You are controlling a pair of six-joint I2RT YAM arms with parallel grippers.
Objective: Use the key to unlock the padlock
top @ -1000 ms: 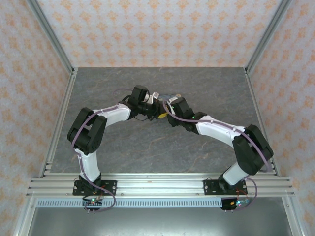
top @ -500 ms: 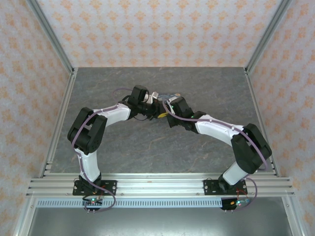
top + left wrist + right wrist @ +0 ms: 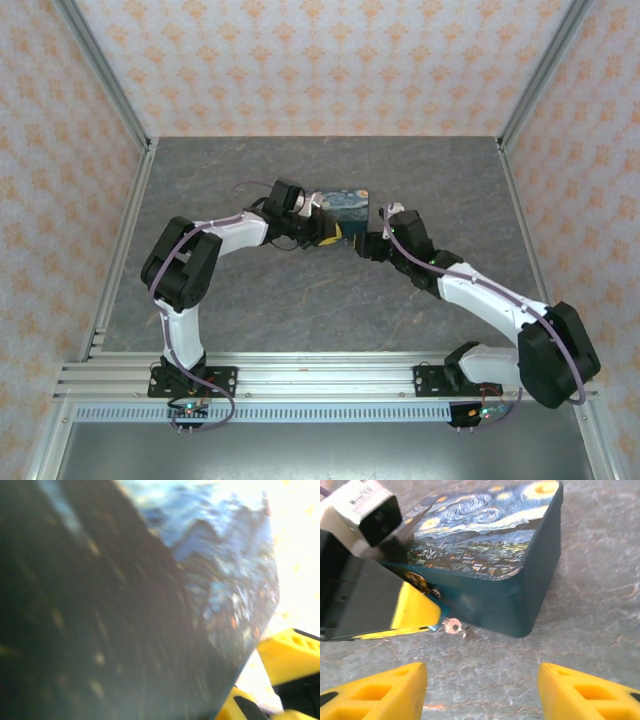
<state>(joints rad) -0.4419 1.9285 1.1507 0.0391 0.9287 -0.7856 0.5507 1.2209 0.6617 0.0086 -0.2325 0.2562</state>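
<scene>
The right gripper point(image 3: 372, 243) has just backed off from the rectangular dark-blue tin w/ the Starry Night print point(image 3: 345, 203). Its jaws have gone from nearly closed to wide apart. In the right wrist view they hold nothing, w/ only bare grey stone-look surface point(image 3: 300, 300) btwn them. The tin's lid, partly under that arm a moment ago in the top view, is now in plain sight.

The tiny pale metal key point(image 3: 454, 626) sits low at the tin's front wall, just off the tip of the left gripper's yellow finger point(image 3: 417, 611), round head pointing outward. It looks let go by the right side and is prob. left seated in the lock, but that can't be confirmed. Of the tiny teal-blue padlock point(image 3: 441, 625) only a sliver shows, btwn finger tip and key. The rest is hidden, so whether the shackle is sprung can't be told.

The left gripper point(image 3: 322, 234) stays pressed to the tin's front-left. Whether its jaws are closed on anything can't be told, b/c the left wrist view is mostly blurred tin at close range.

Nearby, a brass-coloured clasp point(image 3: 417, 580) sits on the tin's front wall, just above the yellow finger. In the way: that finger and the left arm's black body screen the lock, so any reach back to the key has only a tight slot btwn finger, tin wall and surface.
</scene>
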